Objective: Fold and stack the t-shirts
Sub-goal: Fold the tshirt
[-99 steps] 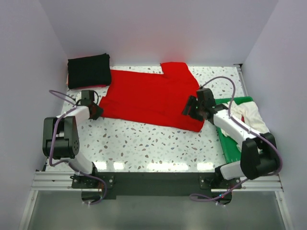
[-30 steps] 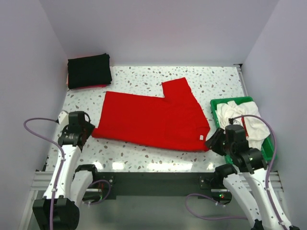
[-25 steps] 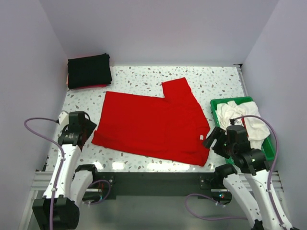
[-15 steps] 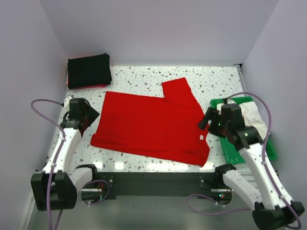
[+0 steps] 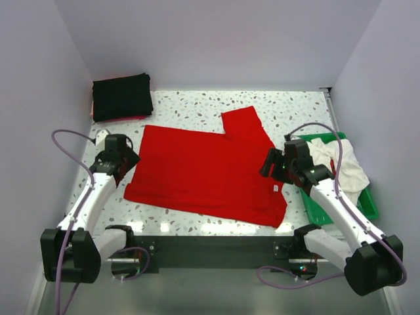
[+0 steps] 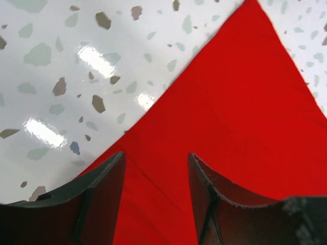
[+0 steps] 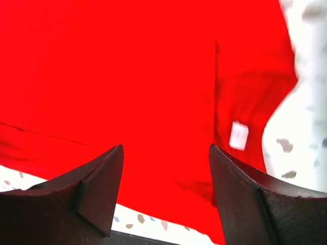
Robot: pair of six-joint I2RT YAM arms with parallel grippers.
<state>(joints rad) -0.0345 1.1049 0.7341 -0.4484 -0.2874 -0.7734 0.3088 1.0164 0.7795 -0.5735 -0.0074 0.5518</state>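
My left hand (image 5: pixel 126 164) sits at the left edge of the red shirt (image 5: pixel 203 174). The shirt lies spread flat on the speckled worktop (image 5: pixel 197 105) with one sleeve pointing to the far side. My right hand (image 5: pixel 268 164) hangs over its right edge, near the small white label (image 5: pixel 275 188). A folded black shirt (image 5: pixel 122 97) rests in the far left corner, and a whitish shirt (image 5: pixel 344 167) lies crumpled in the green tray (image 5: pixel 323 211) on my right.
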